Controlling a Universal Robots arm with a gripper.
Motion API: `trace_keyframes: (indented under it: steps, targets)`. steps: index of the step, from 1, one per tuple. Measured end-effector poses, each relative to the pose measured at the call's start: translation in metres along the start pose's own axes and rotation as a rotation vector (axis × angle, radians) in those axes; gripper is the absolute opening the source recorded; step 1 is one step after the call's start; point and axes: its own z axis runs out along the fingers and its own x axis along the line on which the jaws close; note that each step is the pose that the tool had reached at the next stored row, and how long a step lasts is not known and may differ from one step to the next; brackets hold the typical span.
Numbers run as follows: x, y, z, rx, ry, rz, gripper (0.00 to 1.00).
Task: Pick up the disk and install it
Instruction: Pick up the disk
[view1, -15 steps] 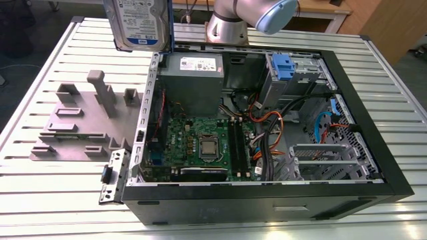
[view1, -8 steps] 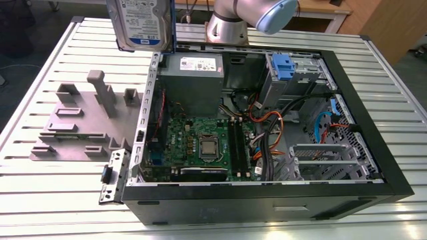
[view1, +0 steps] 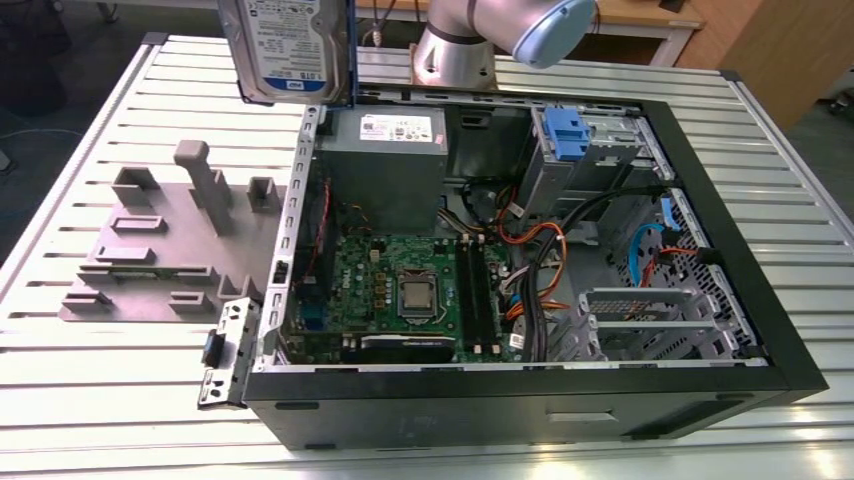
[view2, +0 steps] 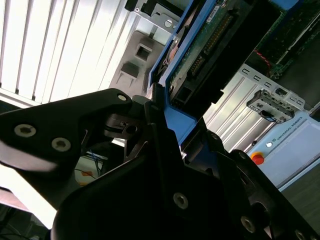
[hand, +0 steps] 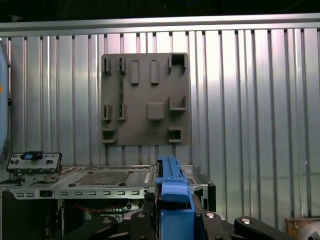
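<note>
Silver with a white-and-blue label, the disk (view1: 287, 45) hangs up in the air in the exterior view. It stands on its edge with the label facing the camera. A thin blue frame runs down the side of it. It is above the far corner of the computer case (view1: 534, 405), on the exterior view's left, and it touches neither the case nor the table (view1: 94, 400).

The black gripper (hand: 175, 220) is clamped on the blue frame of the disk (hand: 172, 187). In the first wrist view the blue frame sits tight between the black fingers (hand: 220, 225). In the second wrist view the gripper (view2: 162, 112) squeezes the same blue edge, and the green underside of the disk (view2: 205, 45) sticks out past it.

The computer case lies open on the table. Inside it there is a green board (view1: 400, 285) with a square chip in the middle. A grey box (view1: 387, 165) with a white sticker sits at the far end, near the arm (view1: 487, 35). A small blue clip (view1: 566, 135) sits in a metal bay just beside the grey box, and red, orange and black wires lie between the bay and the board.

A flat grey holder (view1: 147, 255) with little blocks and posts lies on the table, beside the case on the exterior view's left. The first wrist view shows this holder (hand: 145, 100) from above.
</note>
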Motion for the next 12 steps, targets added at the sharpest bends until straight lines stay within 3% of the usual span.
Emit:
trace_keyframes:
  steps: [4, 12]
  targets:
    - [0.0055, -0.0002, 0.0001, 0.0001, -0.0001, 0.0, 0.36]
    - [0.0056, -0.0047, -0.0001, -0.0001, 0.0, 0.0, 0.36]
